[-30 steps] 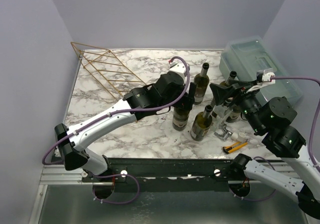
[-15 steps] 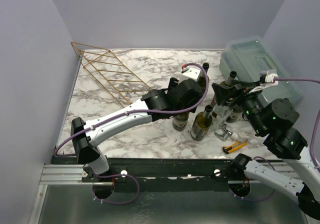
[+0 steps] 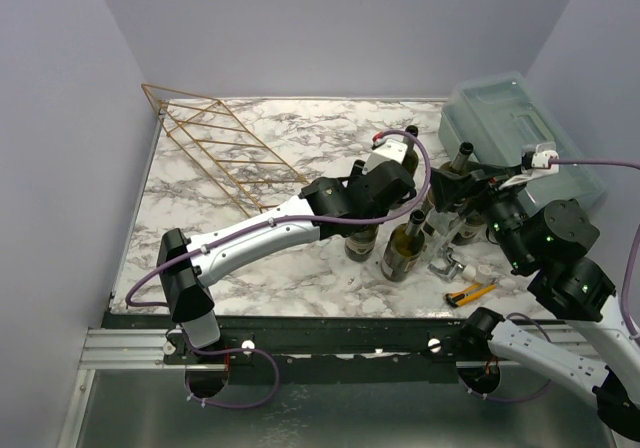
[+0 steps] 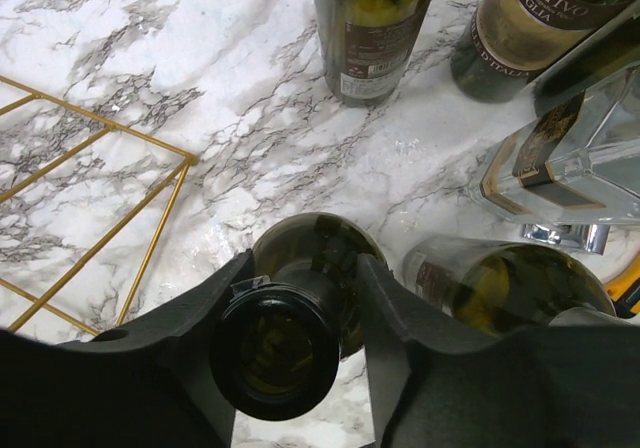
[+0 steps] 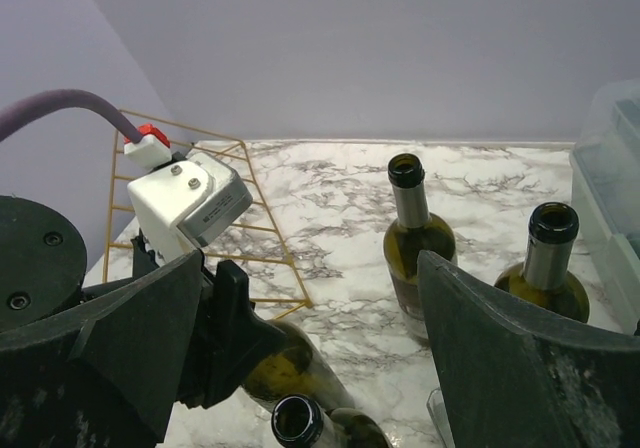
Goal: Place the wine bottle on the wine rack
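The wine bottle (image 4: pixel 300 268) stands upright on the marble, dark green with an open mouth; its body shows under my left arm (image 3: pixel 360 240). My left gripper (image 4: pixel 290 348) reaches down over it with one finger on each side of the neck. The left finger touches the lip and a thin gap shows at the right finger. The gold wire wine rack (image 3: pixel 215 143) stands at the back left, its rungs (image 4: pixel 90 168) also showing in the left wrist view. My right gripper (image 5: pixel 310 268) hangs wide open above the bottles on the right, holding nothing.
Other bottles stand close by: one in front (image 3: pixel 403 255), two behind (image 5: pixel 415 238) (image 5: pixel 545 268). A clear glass bottle (image 4: pixel 570 158) stands at the right. A translucent lidded box (image 3: pixel 520 128) sits at the back right. A yellow knife (image 3: pixel 470 293) lies near the front edge.
My left arm has stretched to the right over the bottle and its jaws have narrowed from wide open to close round the neck. The right gripper has barely moved.
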### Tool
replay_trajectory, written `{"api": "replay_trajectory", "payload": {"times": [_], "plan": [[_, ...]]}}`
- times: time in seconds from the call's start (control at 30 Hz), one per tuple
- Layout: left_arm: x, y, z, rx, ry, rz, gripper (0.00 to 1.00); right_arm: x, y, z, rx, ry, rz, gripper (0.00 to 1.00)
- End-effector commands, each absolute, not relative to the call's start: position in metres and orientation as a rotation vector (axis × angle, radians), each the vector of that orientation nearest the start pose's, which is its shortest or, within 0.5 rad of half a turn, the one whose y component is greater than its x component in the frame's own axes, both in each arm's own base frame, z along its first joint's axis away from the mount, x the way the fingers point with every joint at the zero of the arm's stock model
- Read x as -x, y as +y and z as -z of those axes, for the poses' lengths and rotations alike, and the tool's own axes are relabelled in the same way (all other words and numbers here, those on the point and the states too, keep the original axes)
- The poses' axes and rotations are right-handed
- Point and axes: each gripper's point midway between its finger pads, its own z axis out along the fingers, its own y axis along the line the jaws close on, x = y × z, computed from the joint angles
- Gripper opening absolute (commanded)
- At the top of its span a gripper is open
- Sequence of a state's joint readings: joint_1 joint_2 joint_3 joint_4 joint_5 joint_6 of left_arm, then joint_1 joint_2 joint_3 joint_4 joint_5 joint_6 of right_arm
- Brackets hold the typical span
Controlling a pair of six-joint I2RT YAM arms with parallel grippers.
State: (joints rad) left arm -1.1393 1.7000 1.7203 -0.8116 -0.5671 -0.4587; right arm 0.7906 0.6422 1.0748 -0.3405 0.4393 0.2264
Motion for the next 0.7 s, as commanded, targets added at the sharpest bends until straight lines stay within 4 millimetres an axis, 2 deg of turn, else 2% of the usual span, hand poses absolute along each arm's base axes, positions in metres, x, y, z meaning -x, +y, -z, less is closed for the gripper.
{"api": "replay_trajectory", "payload": {"times": [0.0, 0.3, 0.47, 0.53, 0.67], "plan": [[-0.256, -0.360, -0.261, -0.478, 2.140, 0.182, 0.43, -0.221, 0.122, -0.401, 0.056, 1.523, -0.451, 0.92], [-0.254, -0.362, -0.268, -0.497, 2.136, 0.206, 0.17, -0.220, 0.117, -0.400, 0.046, 1.520, -0.441, 0.92], [-0.254, -0.360, -0.282, -0.494, 2.108, 0.220, 0.03, -0.220, 0.116, -0.398, 0.040, 1.520, -0.434, 0.93], [-0.255, -0.358, -0.292, -0.489, 2.090, 0.229, 0.00, -0.220, 0.114, -0.400, 0.036, 1.513, -0.429, 0.93], [-0.259, -0.354, -0.315, -0.462, 2.048, 0.251, 0.00, -0.222, 0.112, -0.402, 0.030, 1.503, -0.412, 0.94]]}}
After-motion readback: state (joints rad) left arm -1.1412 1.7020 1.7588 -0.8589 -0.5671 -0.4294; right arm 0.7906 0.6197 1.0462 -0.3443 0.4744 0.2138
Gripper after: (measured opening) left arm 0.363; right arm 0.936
